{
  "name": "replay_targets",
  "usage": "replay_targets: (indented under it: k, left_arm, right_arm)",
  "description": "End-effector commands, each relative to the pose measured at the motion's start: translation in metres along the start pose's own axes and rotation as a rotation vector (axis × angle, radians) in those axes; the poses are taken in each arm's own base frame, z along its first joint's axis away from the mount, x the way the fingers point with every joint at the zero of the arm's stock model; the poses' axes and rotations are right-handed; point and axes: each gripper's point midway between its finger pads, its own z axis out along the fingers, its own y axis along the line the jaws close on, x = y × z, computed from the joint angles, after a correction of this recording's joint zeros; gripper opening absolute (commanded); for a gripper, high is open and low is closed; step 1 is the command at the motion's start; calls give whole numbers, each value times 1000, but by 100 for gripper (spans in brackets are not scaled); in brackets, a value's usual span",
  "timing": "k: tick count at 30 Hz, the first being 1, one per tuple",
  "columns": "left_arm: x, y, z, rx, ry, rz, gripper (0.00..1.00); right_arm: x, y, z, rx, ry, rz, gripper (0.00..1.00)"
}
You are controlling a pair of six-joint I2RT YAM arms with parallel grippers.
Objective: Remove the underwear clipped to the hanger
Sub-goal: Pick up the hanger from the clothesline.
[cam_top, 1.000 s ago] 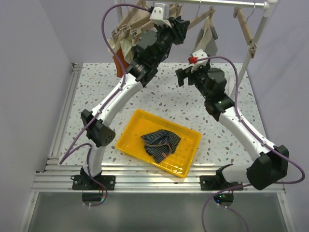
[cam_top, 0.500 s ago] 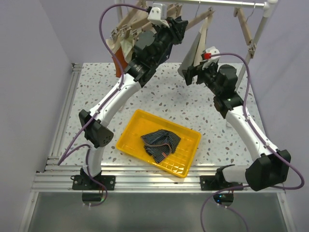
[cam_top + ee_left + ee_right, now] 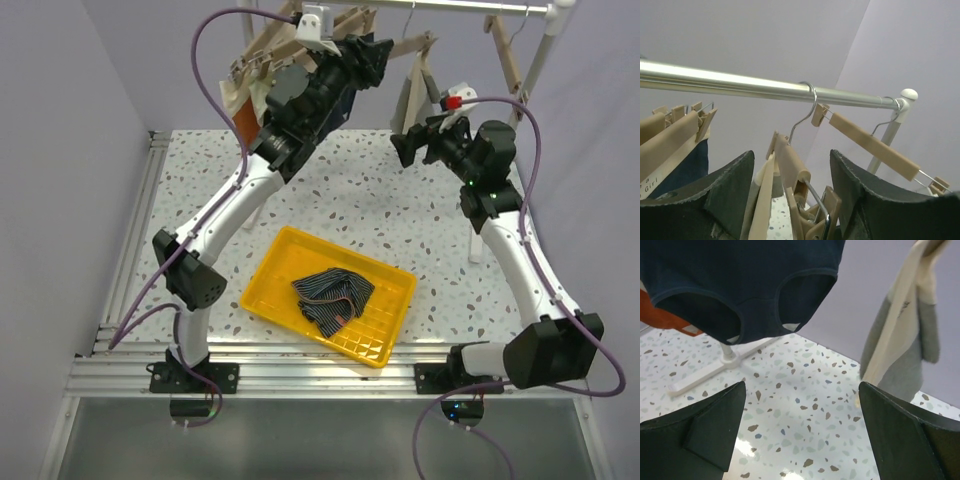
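Right wrist view shows the solid navy cloth briefs (image 3: 740,285) hanging above and ahead of the spread fingers (image 3: 700,432) of the right gripper (image 3: 805,440), which we find moved right, away from them, over the last second and holding nothing. We note the left gripper (image 3: 790,200), also open, straddling a wooden clip hanger (image 3: 790,165). One striped navy pair (image 3: 333,297) lies in the yellow plastic tray (image 3: 385,345); we judge the grey-white briefs next.

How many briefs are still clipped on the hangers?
4: navy brief, orange-red brief beside it, pale brief above that, grey-white brief further right. More may be hidden behind the arms.
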Motion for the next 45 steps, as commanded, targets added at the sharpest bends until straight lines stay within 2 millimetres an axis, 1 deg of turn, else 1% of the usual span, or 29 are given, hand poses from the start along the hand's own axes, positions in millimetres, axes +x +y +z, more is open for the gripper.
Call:
replay_targets:
  k: [1,3,5,6,7,8,10,11,19,22,23,24,28,29,30,31,32,33,34,35,36,37,38,39,41,42,43,44,45]
  left_arm:
    - [-51,-15,-10,49,-104,-13,67]
    - [-51,-15,-13,49,-100,-14,69]
    - [-58,-17,-17,57,-111,-11,72]
    - [-55,-17,-18,63,-101,-9,74]
    - [-62,-20,-21,70,-113,-6,75]
    - [-63,-21,-22,77,-114,-4,76]
    - [-72,-26,-26,98,-120,1,80]
    - [-74,-28,-26,105,-121,2,80]
    - [-100,-39,-43,133,-137,0,90]
    - [-103,-40,-48,134,-127,2,94]
    - [-103,-40,-49,132,-123,4,95]
    - [-106,-41,-53,132,-123,5,96]
    - [-112,-39,-67,119,-117,25,98]
    - [-105,-33,-69,100,-101,36,99]
    - [-106,-32,-73,95,-102,44,99]
    - [-118,-34,-81,94,-117,55,99]
    - [-111,-29,-84,78,-100,62,99]
    - [-123,-31,-94,77,-117,65,99]
    - [-125,-30,-99,73,-116,75,99]
    - [-113,-24,-105,58,-89,78,99]
    - [-127,-26,-116,54,-112,77,99]
    - [-127,-25,-122,49,-112,79,99]
    - [-127,-23,-127,43,-109,82,100]
    - [-126,-21,-137,36,-102,82,100]
    - [-124,-19,-147,29,-93,80,100]
    - [-122,-16,-157,22,-85,78,100]
    - [-120,-15,-162,17,-79,75,100]
    - [-108,-9,-167,3,-55,68,100]
    - [-116,-9,-176,-4,-69,64,100]
  right_arm:
    - [-31,-6,4,-20,-57,-4,99]
    - [-33,-7,6,-31,-55,-47,99]
    - [-39,2,6,-96,-67,-124,98]
    - [-43,1,5,-109,-72,-189,99]
    - [-44,3,5,-128,-79,-225,99]
    - [-47,10,5,-178,-95,-270,99]
    - [-54,14,4,-212,-140,-385,98]
    - [-63,14,4,-212,-174,-428,98]
    - [-98,4,13,-188,-300,-586,98]
    - [-110,5,19,-206,-360,-657,97]
    - [-109,3,27,-210,-361,-658,97]
    - [-119,1,28,-206,-383,-678,97]
    - [-140,-5,40,-188,-425,-731,97]
    - [-150,-7,41,-179,-441,-756,97]
    - [-146,-10,49,-182,-435,-757,97]
    - [-147,-13,53,-179,-434,-766,97]
    - [-157,-15,53,-167,-441,-795,97]
    - [-158,-17,56,-160,-436,-802,97]
    - [-152,-21,64,-164,-421,-804,97]
    - [-149,-23,68,-166,-407,-811,97]
    - [-155,-23,69,-162,-417,-854,97]
    - [-148,-25,75,-179,-402,-863,96]
    - [-140,-25,80,-201,-372,-865,96]
    - [-145,-21,80,-223,-388,-912,95]
    - [-138,-25,88,-235,-378,-928,95]
    - [-143,-22,88,-251,-387,-938,95]
    - [-142,-21,91,-265,-385,-936,94]
    - [-133,-22,97,-289,-371,-936,93]
    - [-138,-21,99,-289,-381,-947,93]
